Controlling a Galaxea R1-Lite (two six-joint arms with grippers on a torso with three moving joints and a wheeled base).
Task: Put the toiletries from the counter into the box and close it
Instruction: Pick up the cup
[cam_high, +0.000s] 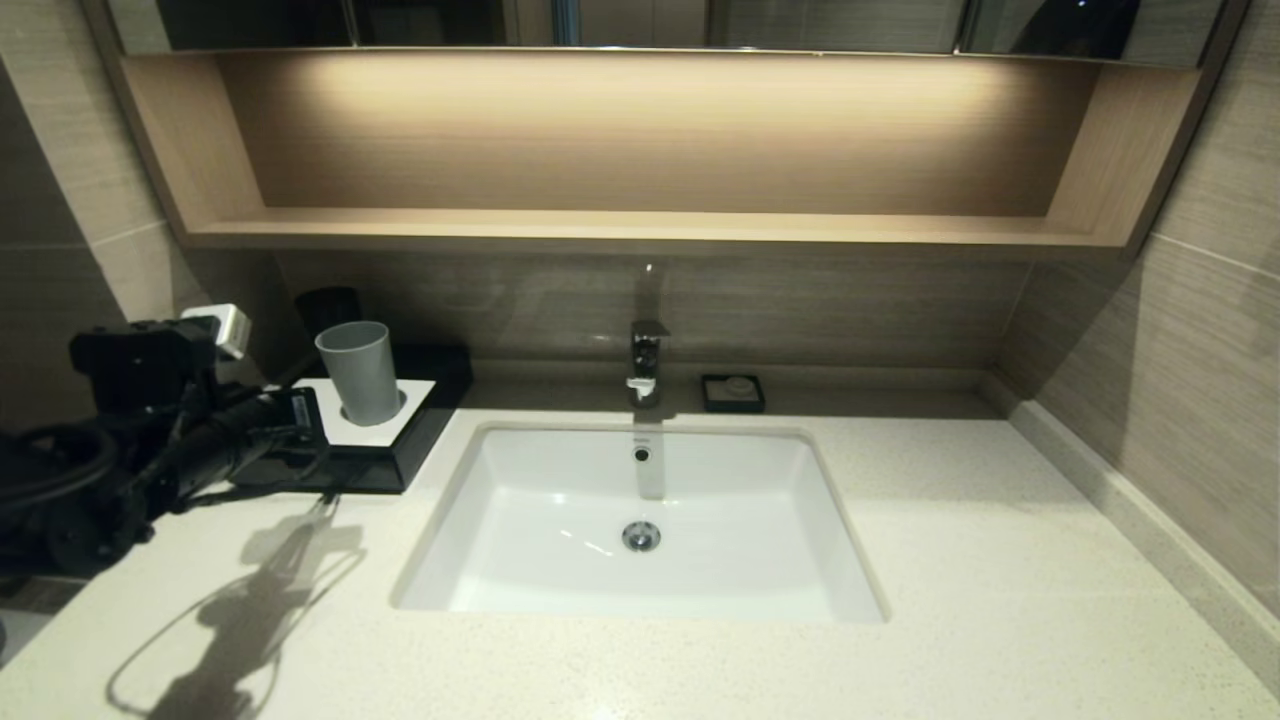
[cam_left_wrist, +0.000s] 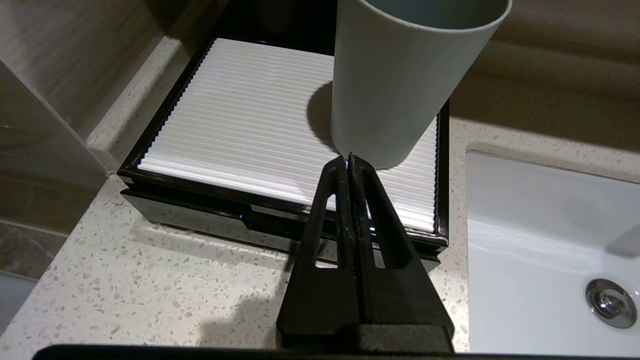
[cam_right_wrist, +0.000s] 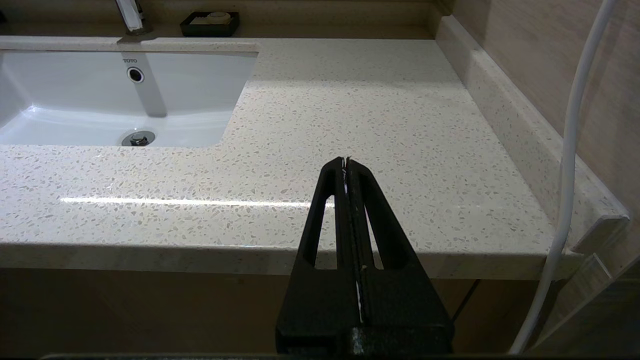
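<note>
Left gripper (cam_left_wrist: 349, 162), clenched empty, hovers at the closed box (cam_left_wrist: 280, 135); its wrist view and the head view show this.

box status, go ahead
Left end effector shut, at black box front. Right end effector shut, parked off counter. Drawer looks closed; no toiletries visible.
</note>
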